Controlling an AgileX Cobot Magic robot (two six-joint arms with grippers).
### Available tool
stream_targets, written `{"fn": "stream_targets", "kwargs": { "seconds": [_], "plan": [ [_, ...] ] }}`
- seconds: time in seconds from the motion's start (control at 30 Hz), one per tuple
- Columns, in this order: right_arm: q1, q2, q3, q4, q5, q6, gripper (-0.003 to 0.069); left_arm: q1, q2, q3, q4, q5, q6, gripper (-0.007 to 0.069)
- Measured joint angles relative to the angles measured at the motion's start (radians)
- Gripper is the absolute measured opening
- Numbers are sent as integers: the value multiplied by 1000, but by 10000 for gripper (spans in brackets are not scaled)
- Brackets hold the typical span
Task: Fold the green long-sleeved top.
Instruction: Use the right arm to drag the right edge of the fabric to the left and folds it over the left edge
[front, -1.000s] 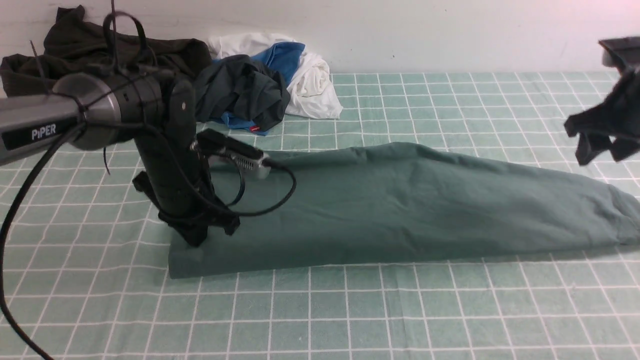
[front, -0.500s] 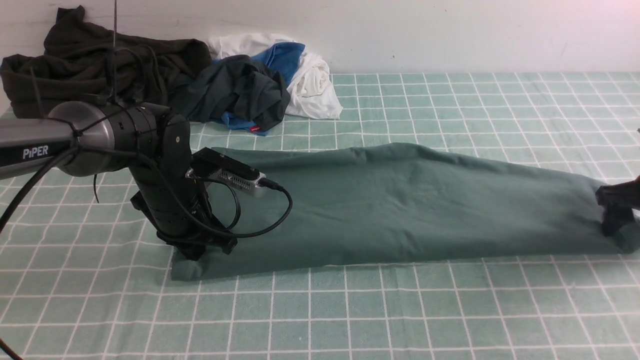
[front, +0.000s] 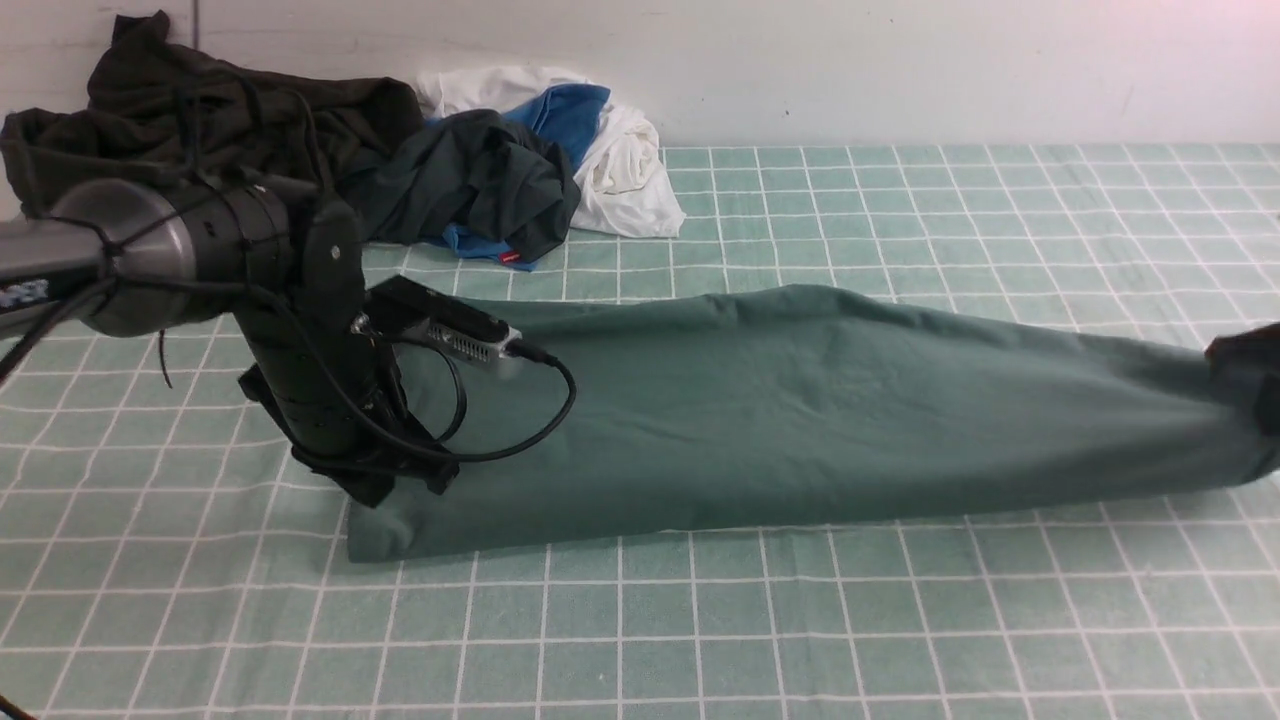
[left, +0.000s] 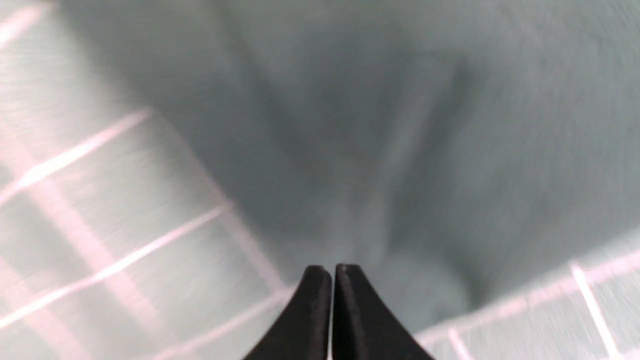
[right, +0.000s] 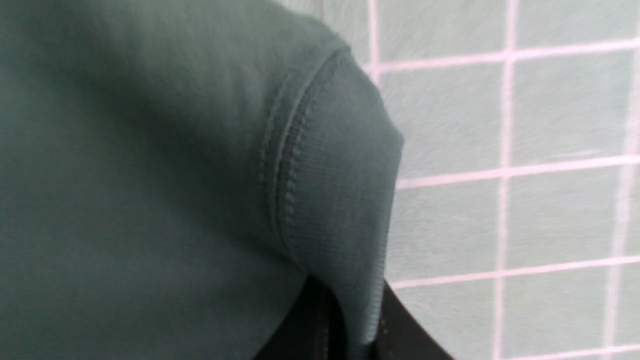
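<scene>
The green long-sleeved top (front: 800, 420) lies as a long folded strip across the checked table cover (front: 700, 640). My left gripper (front: 385, 490) points down at the strip's near left corner. In the left wrist view this gripper (left: 332, 270) is shut, tips together with no cloth between them, and the top (left: 400, 125) sits just beyond. My right gripper (front: 1255, 400) is at the strip's right end, half cut off by the picture's edge. In the right wrist view the ribbed hem (right: 340, 175) runs down between the dark jaws of the right gripper (right: 357, 320), which are shut on it.
A very dark olive-black garment (front: 200, 110) is heaped at the back left against the wall. Beside it lie a dark teal shirt with blue fabric (front: 480, 190) and a white garment (front: 630, 170). The left arm's cable (front: 540, 410) loops over the top.
The right gripper came down from the upper right to the strip's right end and closed on the hem. The left arm drifted left, and the near left corner shifted a little.
</scene>
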Motion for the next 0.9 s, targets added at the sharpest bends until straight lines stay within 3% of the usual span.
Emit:
{"fn": "stream_targets", "kwargs": {
  "seconds": [0.17, 0.3, 0.43, 0.67, 0.9],
  "plan": [
    [58, -141, -88, 3, 44, -20, 31, 0, -205, -3, 25, 46, -5, -3],
    [233, -224, -162, 62, 67, -69, 31, 0, -397, -3, 27, 63, -17, -3],
    [484, -205, -200, 156, 37, -90, 31, 0, -581, -3, 30, 114, -36, -3],
    [836, -49, -201, 251, -214, -92, 31, 0, -792, 27, 37, 253, -43, -3],
    [1016, 168, -314, 303, -422, -89, 59, 0, -914, 160, 42, 267, -51, -3]
  ]
}}
